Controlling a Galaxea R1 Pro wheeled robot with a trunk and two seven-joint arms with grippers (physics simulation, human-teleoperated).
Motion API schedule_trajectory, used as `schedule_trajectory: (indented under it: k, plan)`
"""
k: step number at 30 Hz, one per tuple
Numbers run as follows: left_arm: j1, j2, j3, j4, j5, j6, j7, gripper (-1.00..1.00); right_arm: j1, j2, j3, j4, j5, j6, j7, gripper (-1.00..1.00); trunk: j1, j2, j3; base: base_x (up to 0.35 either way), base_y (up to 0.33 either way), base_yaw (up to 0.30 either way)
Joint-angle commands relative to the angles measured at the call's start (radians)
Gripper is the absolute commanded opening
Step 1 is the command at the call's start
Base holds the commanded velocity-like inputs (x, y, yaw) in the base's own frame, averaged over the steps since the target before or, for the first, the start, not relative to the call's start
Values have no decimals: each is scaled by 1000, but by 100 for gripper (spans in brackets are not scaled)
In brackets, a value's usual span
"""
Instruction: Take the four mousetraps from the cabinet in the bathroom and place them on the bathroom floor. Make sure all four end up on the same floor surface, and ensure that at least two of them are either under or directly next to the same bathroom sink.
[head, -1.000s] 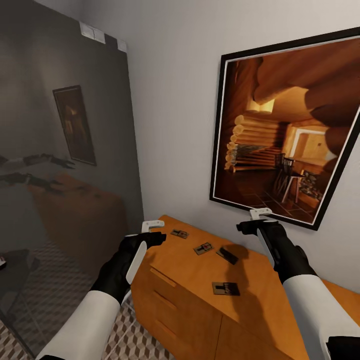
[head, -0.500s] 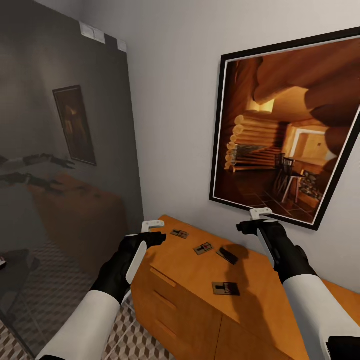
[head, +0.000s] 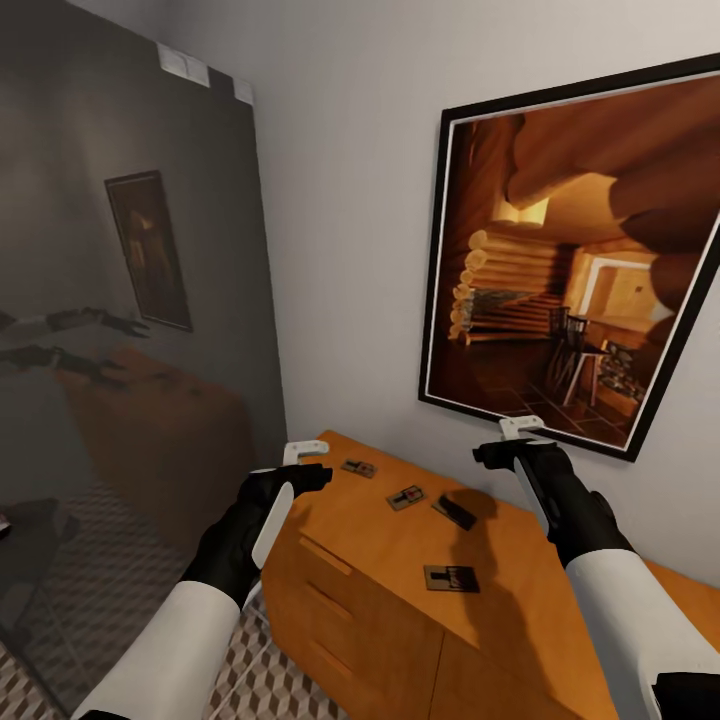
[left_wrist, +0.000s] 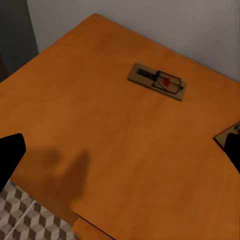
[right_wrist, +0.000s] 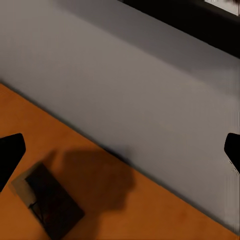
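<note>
I see the orange-brown cabinet (head: 440, 590) against the wall, four flat dark mousetraps (head: 406, 496) scattered on top, bare wood near its front edge, my left end effector (head: 305, 462) and right end effector (head: 515, 440) both spread apart above it.

Four mousetraps (head: 406, 496) lie apart on the cabinet (head: 520, 590) top, which stands against the wall below a framed picture (head: 580, 260). The left end effector (head: 306, 464) hangs over the cabinet's left corner, the right end effector (head: 510, 441) over its back edge. A glass panel (head: 130, 330) stands left.
</note>
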Motion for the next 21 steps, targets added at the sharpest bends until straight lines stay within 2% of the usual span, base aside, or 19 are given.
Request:
schedule_trajectory:
  k: [1,6,16,21]
  plan:
    - [0,0,-1,-1,10,4,9,100,0,-1,2,-1,11,5,6,100,1,-1,0,100,-95,0]
    - [0,0,-1,-1,10,5,8,100,0,-1,2,-1,11,5,6,100,1,-1,0,124,-124,0]
    - [0,0,-1,-1,10,5,7,100,0,-1,2,-1,11,5,6,100,1,-1,0,18,-19,1]
    - [0,0,-1,-1,10,5,7,100,0,-1,2,2,11,6,6,100,1,-1,0,0,0,179]
